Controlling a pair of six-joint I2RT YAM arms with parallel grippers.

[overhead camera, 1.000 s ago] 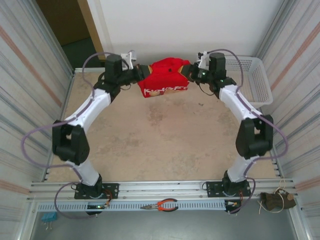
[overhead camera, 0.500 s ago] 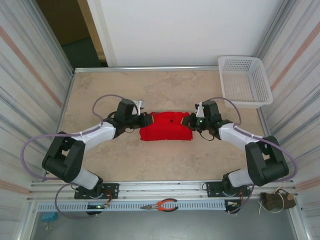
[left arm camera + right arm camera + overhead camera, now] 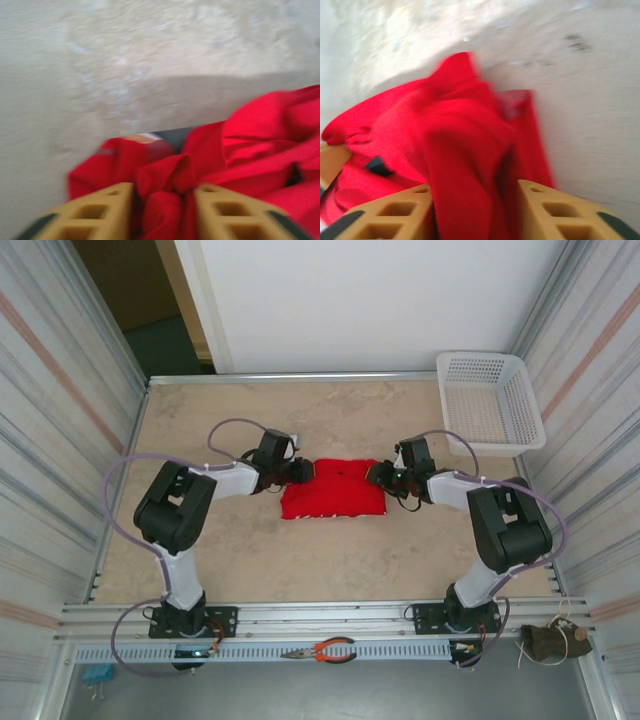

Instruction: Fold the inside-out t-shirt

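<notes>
Red t-shirt point(image 3: 333, 495) lies folded on the desk point(image 3: 230, 550). Left gripper point(image 3: 303, 471) and right gripper point(image 3: 375, 475) flank it, fingers point(image 3: 107, 210) apart around bunched cloth, seemingly to let the fold rest.

Mottled beige tabletop point(image 3: 330, 560), white back wall point(image 3: 370, 300), ribbed metal side panels point(image 3: 50, 410)

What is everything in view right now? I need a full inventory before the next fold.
table: one, mottled beige, under everything.
t-shirt: one, bright red, bunched mid-table between the grippers.
basket: one, white plastic, table's far right corner.
pliers: one, orange-handled, just past the table's near edge.
left gripper: one, tan-fingered, at the shirt's left edge, cloth between its jaws.
right gripper: one, tan-fingered, at the shirt's right edge, cloth between its jaws.
</notes>
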